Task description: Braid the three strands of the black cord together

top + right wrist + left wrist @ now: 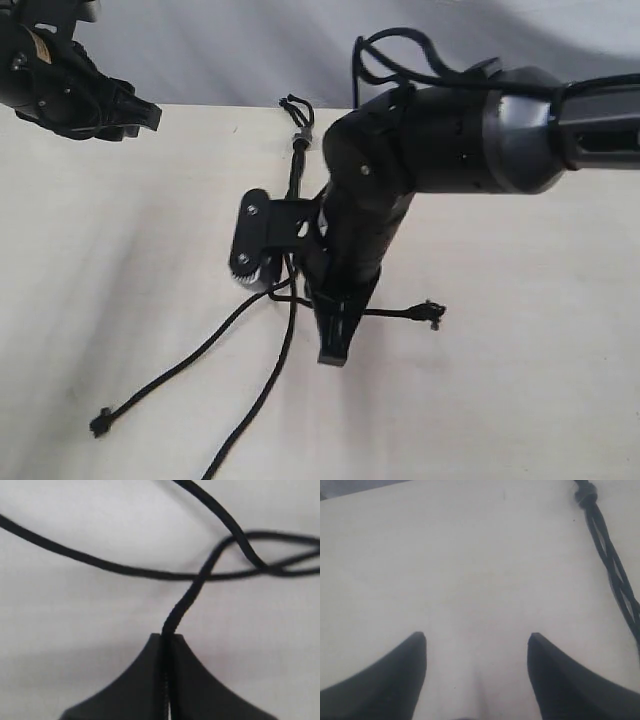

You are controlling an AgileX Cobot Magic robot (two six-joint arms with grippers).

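Pinching one strand tight in the right gripper, other strands crossing just ahead. Hovering with left gripper spread over the table, beside the black cord.

- The table is pale, smooth and dull, with no shine.
- The black cord is thin rope, dull and a bit rough.
- The three strands look woven, with tiny bumps along them.
- The right gripper is black, smooth and dull, like plastic.
- The left gripper looks the same, black and dull.
- The right arm has a hard, smooth, dark grey shell with a soft shine.
- The arm cable is thicker, black and shiny.
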